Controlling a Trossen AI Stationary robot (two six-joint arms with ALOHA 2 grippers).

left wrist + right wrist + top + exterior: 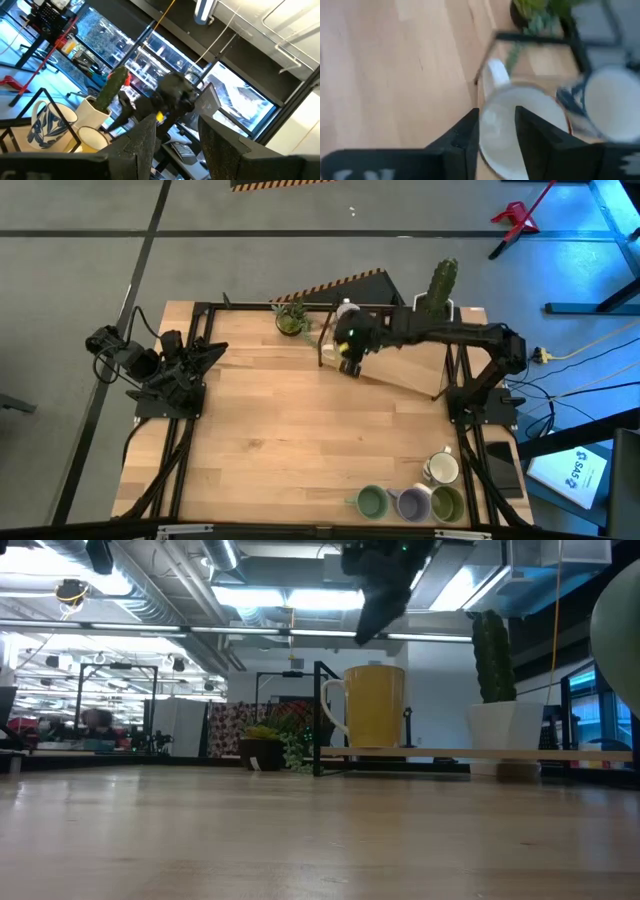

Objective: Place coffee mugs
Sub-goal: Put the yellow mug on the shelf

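A yellow mug [375, 705] with a white handle and white inside [540, 115] stands upright on a wooden shelf [420, 753] at the table's far edge. Beside it stands a white mug with a blue pattern [615, 107] [47, 122]. My right gripper [372, 628] [497, 125] hovers open above the yellow mug, clear of its rim. Two green mugs [372, 500] [447, 503], a lavender one [412, 502] and a white one [440, 468] stand at the near right corner. My left gripper [205, 355] [177, 132] waits open at the table's left side.
A tall cactus [443, 285] in a white pot [505, 725] stands on the shelf's right end. A small potted plant [292, 318] sits left of the shelf's black frame [318, 720]. The wooden tabletop [300, 440] lies bare between the shelf and the near mugs.
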